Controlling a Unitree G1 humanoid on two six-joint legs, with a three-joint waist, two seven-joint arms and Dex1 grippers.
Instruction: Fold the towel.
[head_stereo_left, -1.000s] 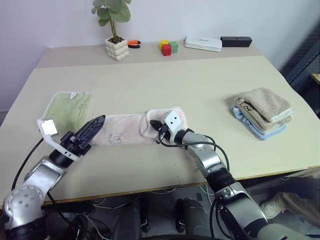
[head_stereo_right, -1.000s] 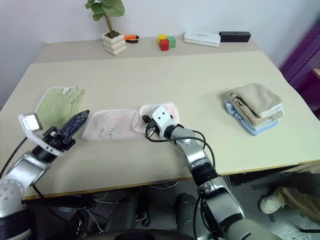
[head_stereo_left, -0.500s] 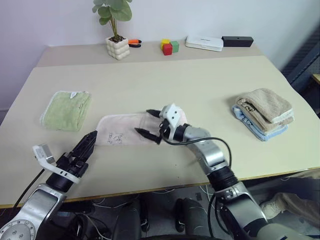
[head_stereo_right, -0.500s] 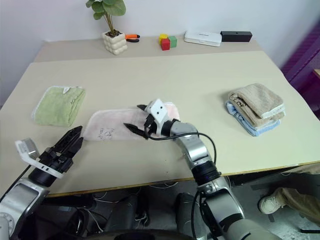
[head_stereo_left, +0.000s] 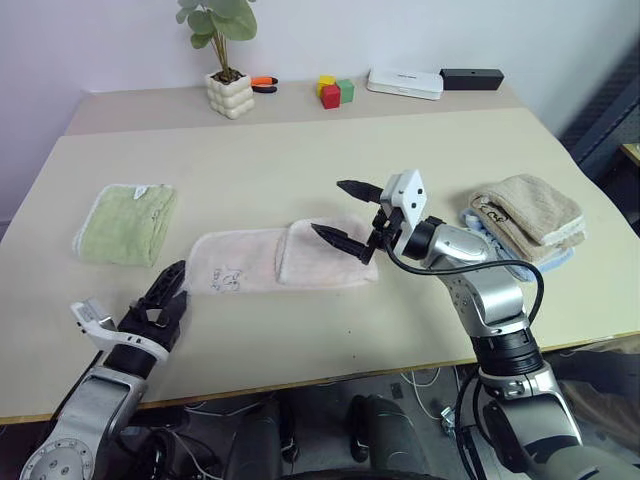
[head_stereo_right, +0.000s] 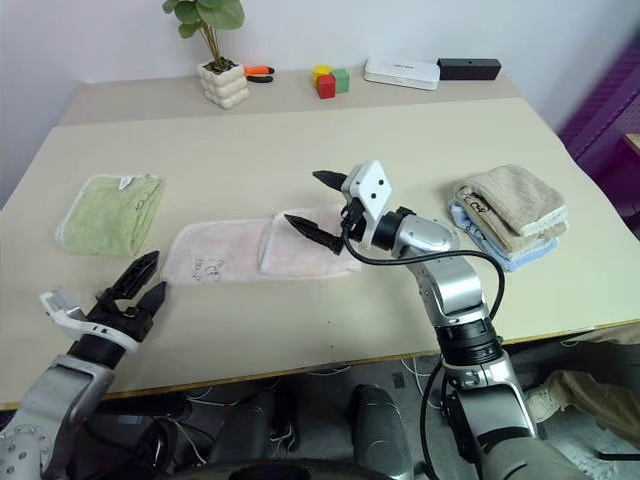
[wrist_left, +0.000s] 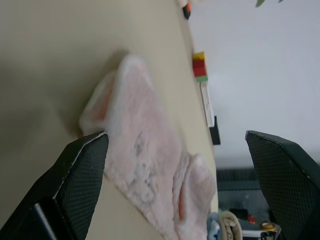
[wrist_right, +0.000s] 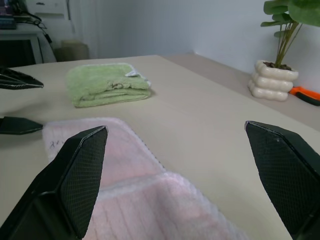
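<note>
Lying flat mid-table, pink towel (head_stereo_left: 280, 262), long axis running left to right, right end folded over. Hovering just above that folded end, right gripper (head_stereo_left: 348, 213), jaws spread, empty. Waiting near the unfolded end, left gripper (head_stereo_left: 166, 300), likewise spread.

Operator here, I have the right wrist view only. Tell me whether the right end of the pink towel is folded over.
Observer: Yes. The towel has its right end lying doubled over its middle, flat on the table.
Operator: Give me the right gripper's height.
Observer: The right gripper hangs open above the folded end, holding nothing.
Operator: Report what is to my right.
Observer: A stack of folded towels, tan on blue, sits near the table's right edge.
</note>
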